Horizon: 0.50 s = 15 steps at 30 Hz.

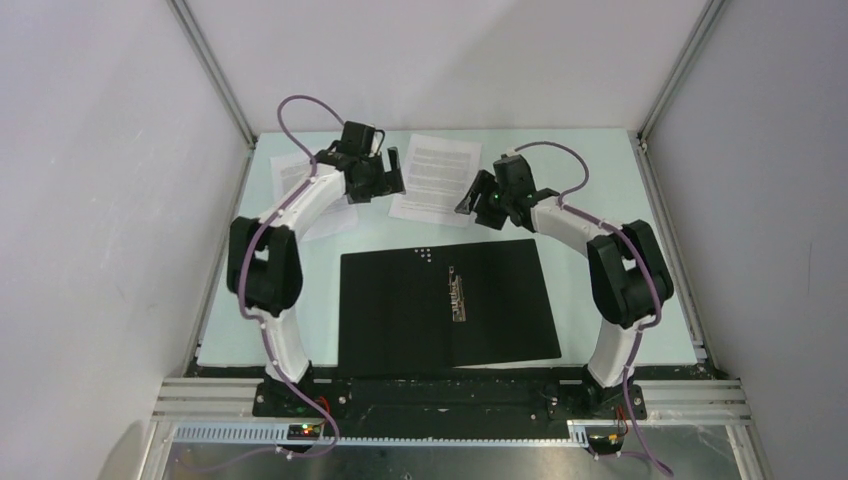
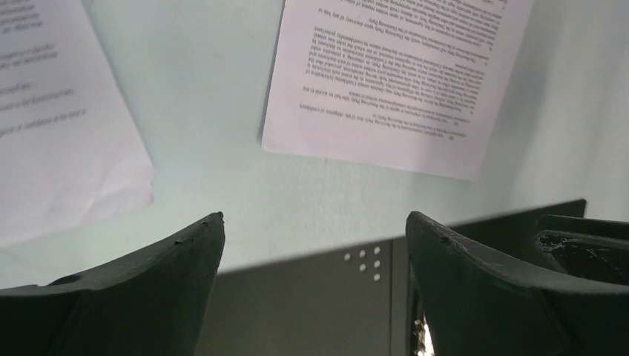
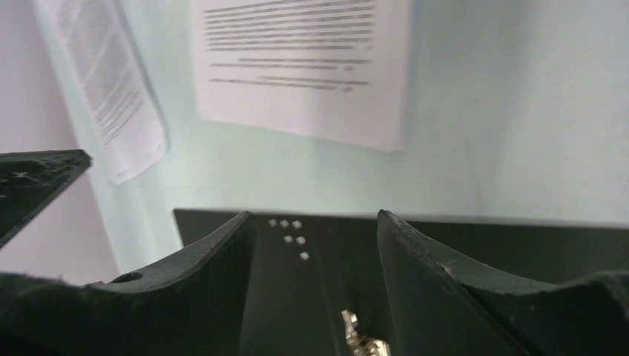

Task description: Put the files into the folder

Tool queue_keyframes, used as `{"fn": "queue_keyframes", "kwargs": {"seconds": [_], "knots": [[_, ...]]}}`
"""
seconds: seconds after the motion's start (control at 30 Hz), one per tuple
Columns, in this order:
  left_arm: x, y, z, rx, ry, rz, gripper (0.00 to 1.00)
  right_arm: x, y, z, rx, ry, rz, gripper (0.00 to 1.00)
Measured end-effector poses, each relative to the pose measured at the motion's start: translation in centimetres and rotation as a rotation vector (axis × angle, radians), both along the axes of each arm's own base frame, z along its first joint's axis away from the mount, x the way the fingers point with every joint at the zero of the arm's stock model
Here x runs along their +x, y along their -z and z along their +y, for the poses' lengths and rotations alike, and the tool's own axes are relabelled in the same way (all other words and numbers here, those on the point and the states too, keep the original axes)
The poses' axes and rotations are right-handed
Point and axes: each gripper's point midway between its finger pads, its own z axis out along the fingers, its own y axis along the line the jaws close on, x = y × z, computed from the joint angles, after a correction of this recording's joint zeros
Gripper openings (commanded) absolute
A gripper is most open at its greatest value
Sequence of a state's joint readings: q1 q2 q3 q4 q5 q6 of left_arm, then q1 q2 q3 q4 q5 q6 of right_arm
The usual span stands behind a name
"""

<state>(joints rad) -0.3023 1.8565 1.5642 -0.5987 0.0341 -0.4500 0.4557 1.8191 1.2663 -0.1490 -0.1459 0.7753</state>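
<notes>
Folder point(image 1: 400, 320): open flat, black inside up, at 6 o'clock of both grippers, long axis 9–3, clip point(image 1: 458, 293) running 12–6.
Middle sheet point(image 1: 440, 165): between my left gripper point(image 1: 385, 178) and right gripper point(image 1: 468, 202), long axis near 12–6. I judge either arm reaches it.
Second sheet point(image 1: 290, 172): 9 o'clock, partly under the left arm.
Both grippers: fingers apart, empty.

Soft, even light falls from overhead, bright on the pale table point(image 1: 620, 180), with only faint, soft-edged shadows and no hard glare. The black folder point(image 1: 445, 305) swallows nearly all detail. In both wrist views the dark fingers point(image 2: 133, 297) are blurred up close, and the print on the sheets point(image 3: 300, 67) looks soft.
</notes>
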Motion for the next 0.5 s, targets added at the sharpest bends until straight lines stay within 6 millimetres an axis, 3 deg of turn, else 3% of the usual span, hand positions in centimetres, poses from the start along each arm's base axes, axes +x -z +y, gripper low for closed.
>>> {"fn": "queue_keyframes", "kwargs": {"seconds": [0.23, 0.5], "knots": [[4.4, 3.7, -0.5, 0.027, 0.024, 0.02, 0.85, 0.6, 4.8, -2.2, -0.026, 0.042, 0.118, 0.64], [5.3, 8.2, 0.6, 0.027, 0.012, 0.1, 0.79, 2.6, 5.1, -1.3, -0.024, 0.038, 0.121, 0.62]]}}
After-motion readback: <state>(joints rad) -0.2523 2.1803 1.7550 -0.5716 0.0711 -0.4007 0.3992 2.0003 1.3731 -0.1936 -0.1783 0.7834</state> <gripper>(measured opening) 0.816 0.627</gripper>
